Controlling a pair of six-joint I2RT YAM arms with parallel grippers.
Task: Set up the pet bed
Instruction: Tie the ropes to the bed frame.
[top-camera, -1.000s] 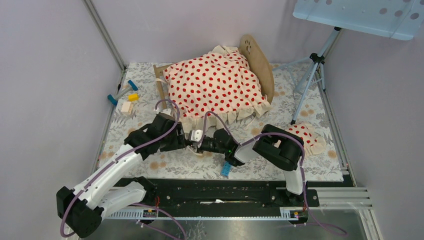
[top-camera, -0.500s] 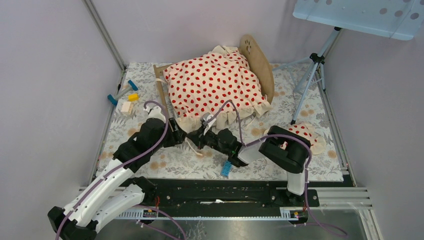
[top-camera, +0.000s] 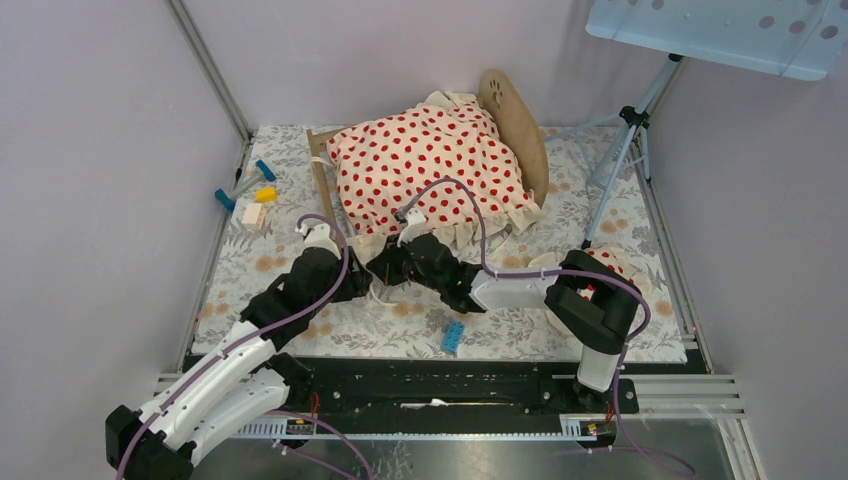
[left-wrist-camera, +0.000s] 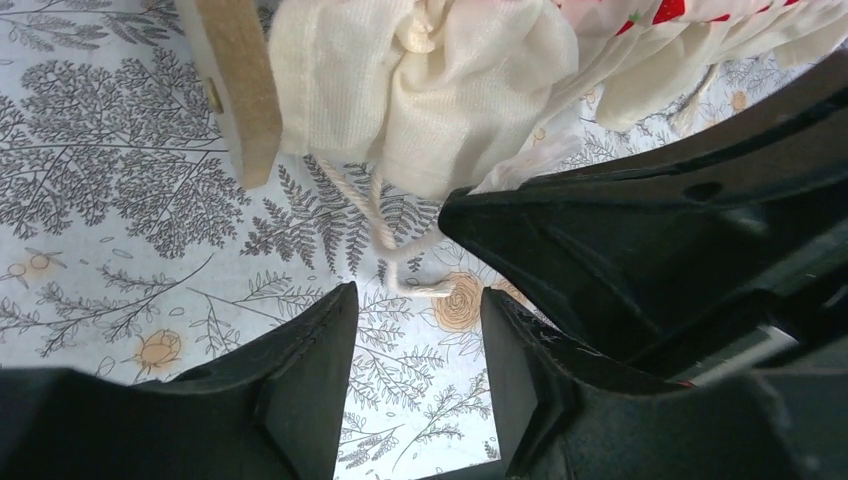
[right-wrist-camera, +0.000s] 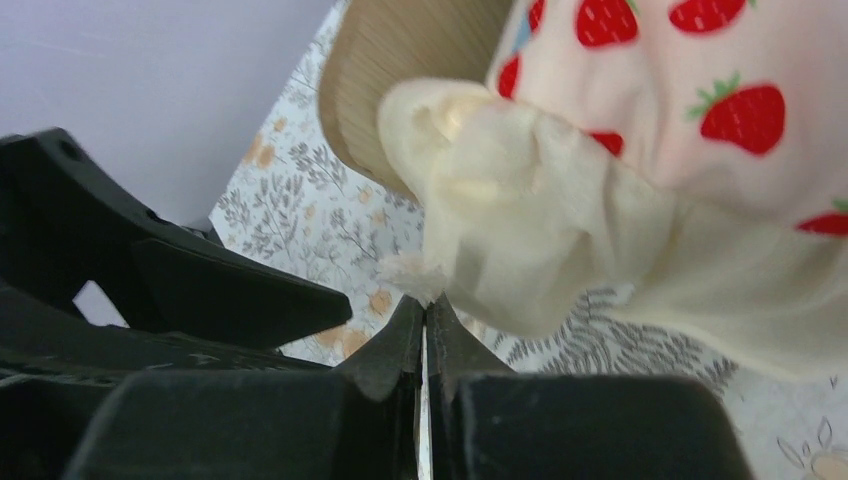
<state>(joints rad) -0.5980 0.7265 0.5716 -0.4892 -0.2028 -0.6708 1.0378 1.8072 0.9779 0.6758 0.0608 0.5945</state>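
Over the last second both arms have been brought in to the near corner of the pet bed (top-camera: 518, 125), which stands at the far middle of the tabletop (top-camera: 600, 195) under a dotted blanket (top-camera: 430, 170). The left pincer (left-wrist-camera: 415, 295) is held spread above a loose cord (left-wrist-camera: 385, 225). The right pincer (right-wrist-camera: 425, 315) is pressed together on the frayed end of a cord by the blanket's corner. A hard tug there could drag the blanket off or shift the bed.
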